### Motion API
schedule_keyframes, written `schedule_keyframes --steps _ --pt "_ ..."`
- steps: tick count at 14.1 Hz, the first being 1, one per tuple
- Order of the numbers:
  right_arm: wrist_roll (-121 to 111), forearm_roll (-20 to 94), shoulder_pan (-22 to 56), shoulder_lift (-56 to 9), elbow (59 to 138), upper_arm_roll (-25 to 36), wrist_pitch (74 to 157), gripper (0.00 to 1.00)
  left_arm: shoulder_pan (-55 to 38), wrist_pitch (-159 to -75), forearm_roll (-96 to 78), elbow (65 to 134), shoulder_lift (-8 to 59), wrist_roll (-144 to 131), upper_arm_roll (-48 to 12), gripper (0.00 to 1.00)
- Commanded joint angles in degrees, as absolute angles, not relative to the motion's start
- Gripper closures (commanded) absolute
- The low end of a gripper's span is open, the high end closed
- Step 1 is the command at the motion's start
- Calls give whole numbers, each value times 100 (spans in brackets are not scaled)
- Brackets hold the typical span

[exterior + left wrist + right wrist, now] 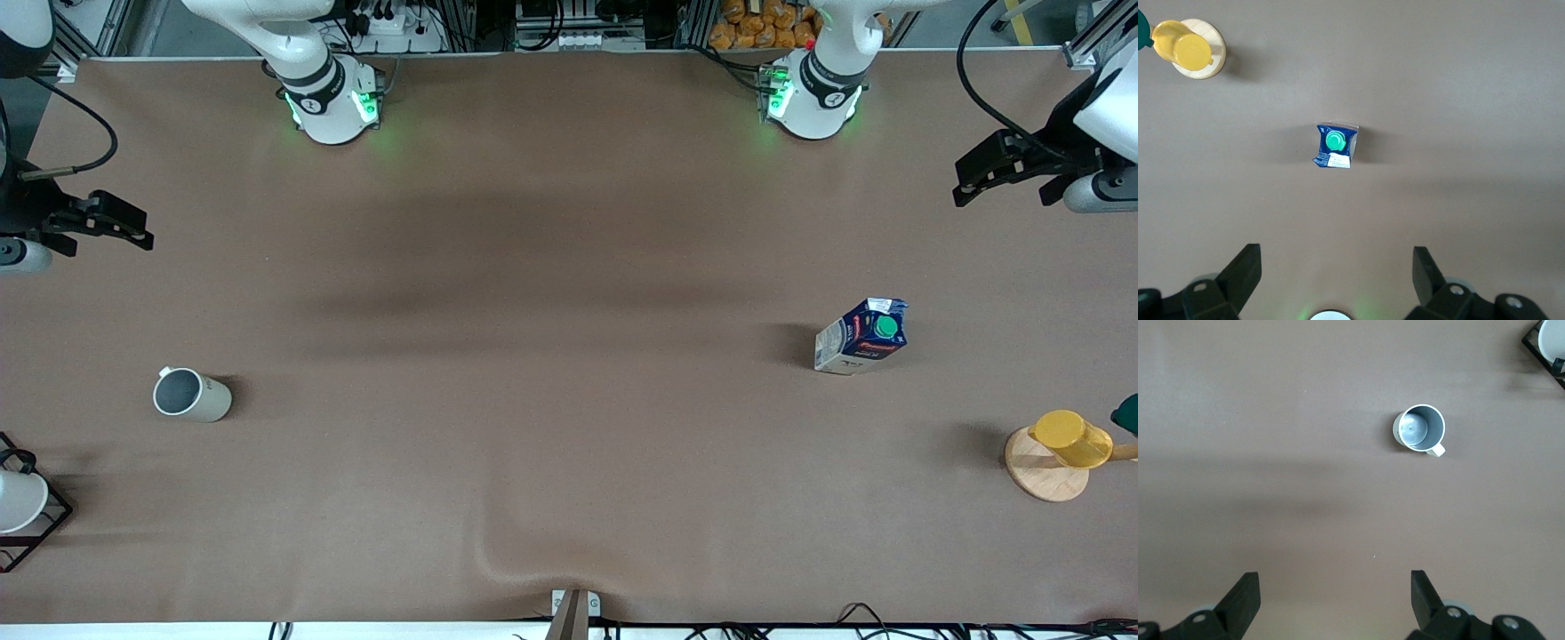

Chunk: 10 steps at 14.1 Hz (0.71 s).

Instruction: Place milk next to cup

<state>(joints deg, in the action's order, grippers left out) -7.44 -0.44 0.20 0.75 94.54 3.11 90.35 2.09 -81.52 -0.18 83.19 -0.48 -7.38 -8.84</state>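
The milk (862, 336) is a dark blue gable-top carton with a green cap. It stands upright on the brown table toward the left arm's end, and its cap shows from above in the left wrist view (1335, 144). The cup (190, 394) is a cream mug with a grey inside and a small handle. It sits toward the right arm's end and also shows in the right wrist view (1421, 429). My left gripper (1005, 182) (1337, 267) hangs open and empty high over the table at its own end. My right gripper (107, 236) (1335, 590) hangs open and empty at the other end.
A yellow cup on a round wooden stand (1062, 449) (1188, 48) is nearer the front camera than the milk, with a dark green thing (1127, 413) beside it. A white cup in a black wire rack (18, 502) (1548, 340) stands near the mug. The table cover has a wrinkle (516, 560) at its front edge.
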Motion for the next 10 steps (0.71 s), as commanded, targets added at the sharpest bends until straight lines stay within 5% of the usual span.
schedule_keyframes --steps 1,10 --pt "-817 -79 -62 62 9457 264 9053 0 246 -8200 -123 8393 -88 -606 -879 0" --pt "-826 -70 -141 -131 9475 264 9070 0 255 -8200 -105 8429 -88 -606 -879 0"
